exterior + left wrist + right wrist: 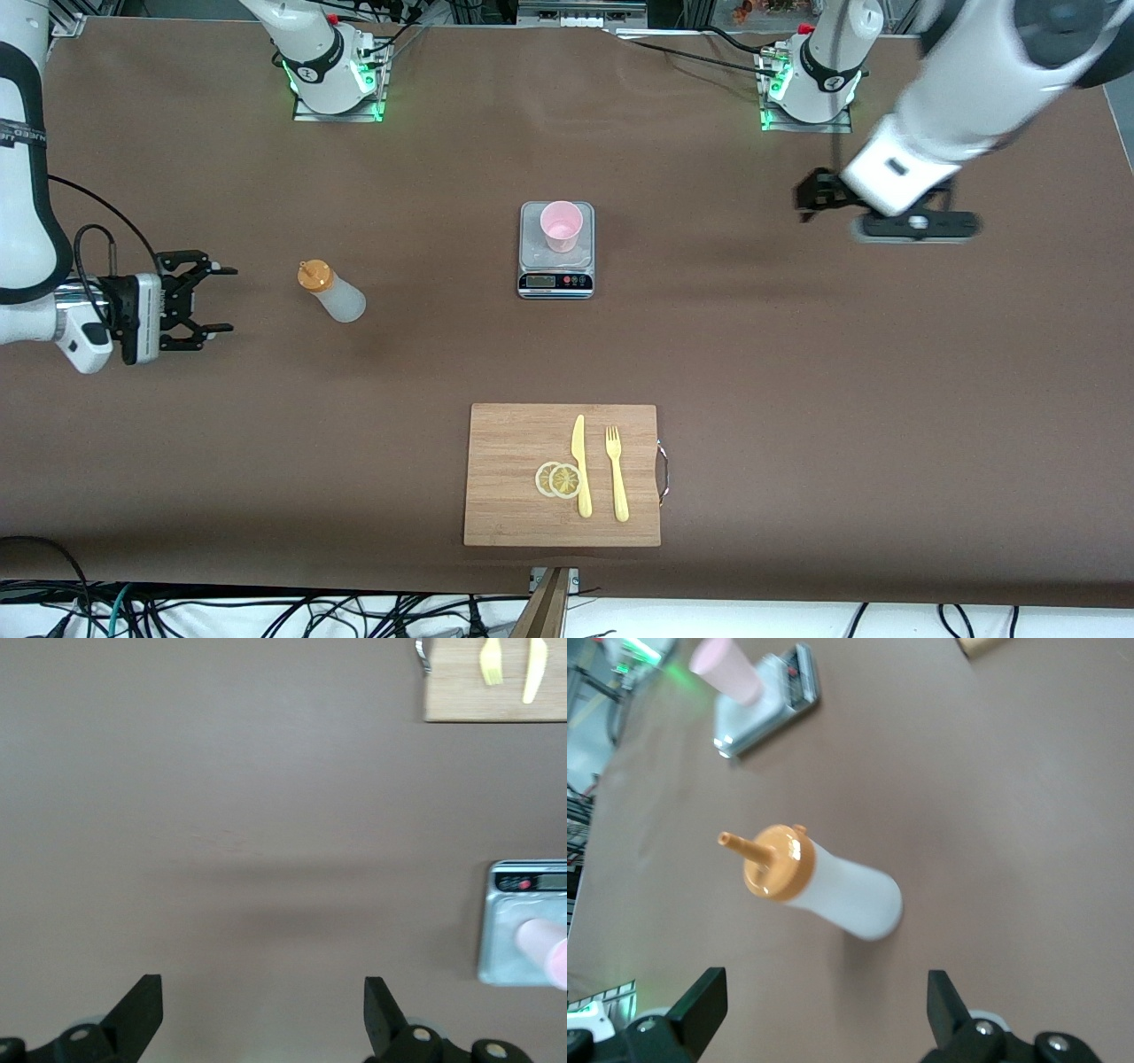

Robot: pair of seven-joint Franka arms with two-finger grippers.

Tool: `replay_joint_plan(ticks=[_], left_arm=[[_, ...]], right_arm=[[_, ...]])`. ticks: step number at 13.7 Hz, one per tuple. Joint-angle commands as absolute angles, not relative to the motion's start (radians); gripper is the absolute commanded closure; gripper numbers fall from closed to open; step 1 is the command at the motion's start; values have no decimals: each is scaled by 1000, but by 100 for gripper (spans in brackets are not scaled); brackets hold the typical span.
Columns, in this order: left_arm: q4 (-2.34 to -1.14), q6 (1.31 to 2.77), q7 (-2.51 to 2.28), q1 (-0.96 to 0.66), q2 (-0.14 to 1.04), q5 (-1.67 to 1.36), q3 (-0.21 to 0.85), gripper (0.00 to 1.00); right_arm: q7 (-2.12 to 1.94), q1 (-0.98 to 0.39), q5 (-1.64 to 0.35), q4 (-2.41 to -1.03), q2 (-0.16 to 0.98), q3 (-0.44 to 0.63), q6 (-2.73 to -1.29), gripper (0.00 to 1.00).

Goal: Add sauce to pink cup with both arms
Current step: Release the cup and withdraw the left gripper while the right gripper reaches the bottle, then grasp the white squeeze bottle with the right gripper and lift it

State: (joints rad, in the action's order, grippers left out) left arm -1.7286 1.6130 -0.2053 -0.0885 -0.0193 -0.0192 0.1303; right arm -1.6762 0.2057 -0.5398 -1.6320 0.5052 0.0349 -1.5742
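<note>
Sauce bottle (332, 292) upright near gaping right gripper (213, 299), untouched, left gripper (811, 199) open

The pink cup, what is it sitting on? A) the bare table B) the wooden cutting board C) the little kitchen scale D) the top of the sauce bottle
C: the pink cup stands upright on the steel plate of the kitchen scale in the middle of the table, farther from the front camera than the cutting board, which holds only lemon slices, a knife and a fork.
</note>
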Motion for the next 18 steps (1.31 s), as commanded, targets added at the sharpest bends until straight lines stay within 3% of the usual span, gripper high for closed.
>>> replay_joint_plan(ticks=[1,4,9,18], left_arm=[[-1667,1554,-54,-69,-5,26,71,0],[-1652,1557,-5,-34,-5,38,44,0],[-1651,1568,-23,14,-5,34,67,0],[-1651,1582,-72,12,6,34,58,0]], right_arm=[[-1869,241,-645,-1739,476,29,-1569,0],[-2050,265,-705,-1795,498,29,-1563,0],[-2325,282,-831,-1795,632,29,-1511,0],[-2448,259,-948,-1795,725,20,-1519,0]])
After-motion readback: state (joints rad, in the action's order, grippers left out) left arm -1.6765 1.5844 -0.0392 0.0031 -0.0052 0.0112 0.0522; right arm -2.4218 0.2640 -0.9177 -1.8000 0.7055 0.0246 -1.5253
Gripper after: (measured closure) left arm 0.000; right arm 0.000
